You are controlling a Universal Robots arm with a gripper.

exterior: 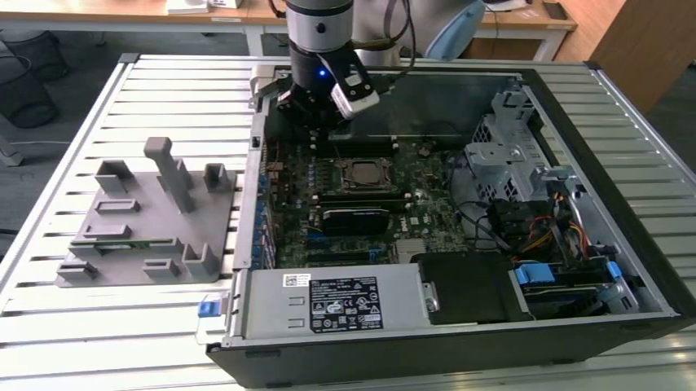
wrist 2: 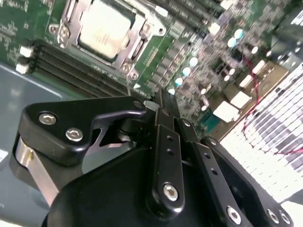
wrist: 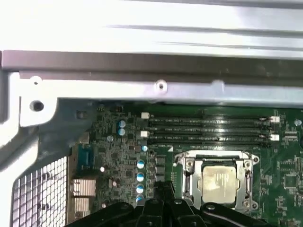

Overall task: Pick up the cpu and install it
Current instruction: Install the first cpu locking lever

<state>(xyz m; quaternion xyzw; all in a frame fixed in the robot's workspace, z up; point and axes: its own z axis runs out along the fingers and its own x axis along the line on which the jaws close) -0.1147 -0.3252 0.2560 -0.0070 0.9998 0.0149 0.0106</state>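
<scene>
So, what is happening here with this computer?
A robot arm is working over an open computer case. The cpu already sits in its socket on the motherboard. The end effector hangs above the board, a little off the socket, shut and holding nothing.

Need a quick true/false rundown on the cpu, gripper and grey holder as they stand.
1. The cpu sits in the socket on the motherboard. True.
2. The gripper grips the cpu. False: it is shut on nothing; the cpu lies in the socket.
3. The grey holder lies inside the case. False: it rests on the slatted table, outside the case, at the exterior view's left.
4. The gripper hangs above the motherboard, apart from the cpu. True.
</scene>
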